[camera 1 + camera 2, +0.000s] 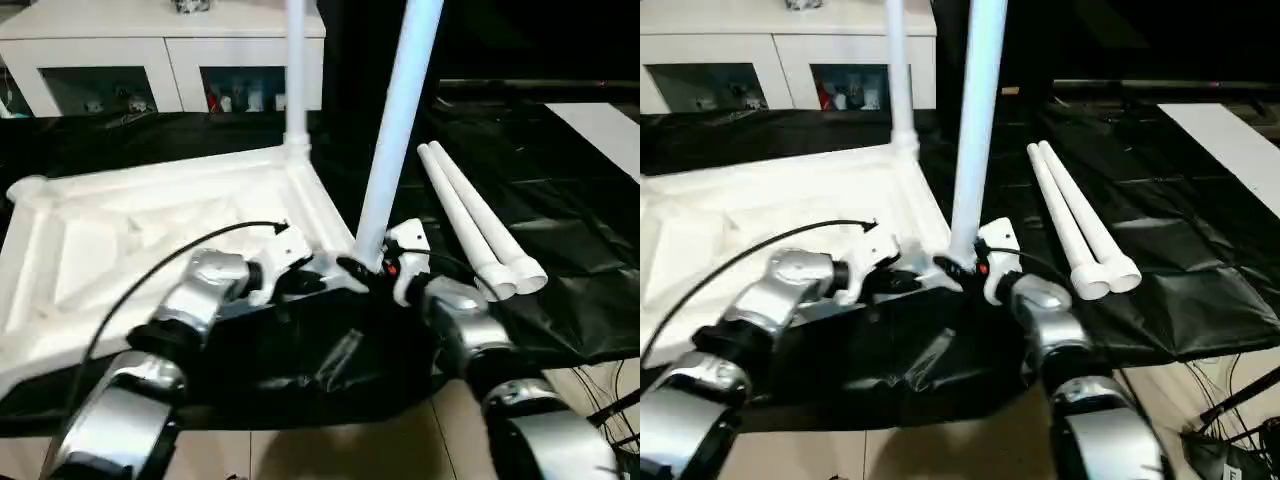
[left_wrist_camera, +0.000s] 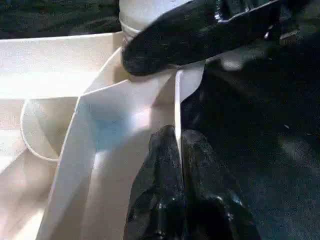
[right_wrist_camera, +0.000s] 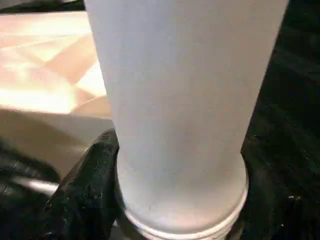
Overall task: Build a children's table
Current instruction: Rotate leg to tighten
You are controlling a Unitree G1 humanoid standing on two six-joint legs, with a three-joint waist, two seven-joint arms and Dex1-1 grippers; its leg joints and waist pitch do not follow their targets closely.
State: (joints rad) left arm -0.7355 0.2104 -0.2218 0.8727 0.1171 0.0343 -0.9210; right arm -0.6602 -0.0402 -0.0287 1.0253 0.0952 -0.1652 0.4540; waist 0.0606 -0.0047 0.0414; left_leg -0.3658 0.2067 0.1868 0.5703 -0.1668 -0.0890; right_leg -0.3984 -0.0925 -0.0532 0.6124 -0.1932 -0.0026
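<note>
The children's table top lies upside down on a black sheet, ribs up. One white leg stands upright in its far right corner socket. A second leg rises, leaning slightly, from the near right corner. My right gripper is shut around this leg's base, with a black finger pressed against the tube. My left gripper is shut on the thin rim wall of the top, just beside that corner. Two loose legs lie side by side on the sheet to the right.
A white cabinet with glass doors stands behind the table top. The black sheet covers the work table, with a white board at the far right. Bare tiled floor and cables lie at the near right.
</note>
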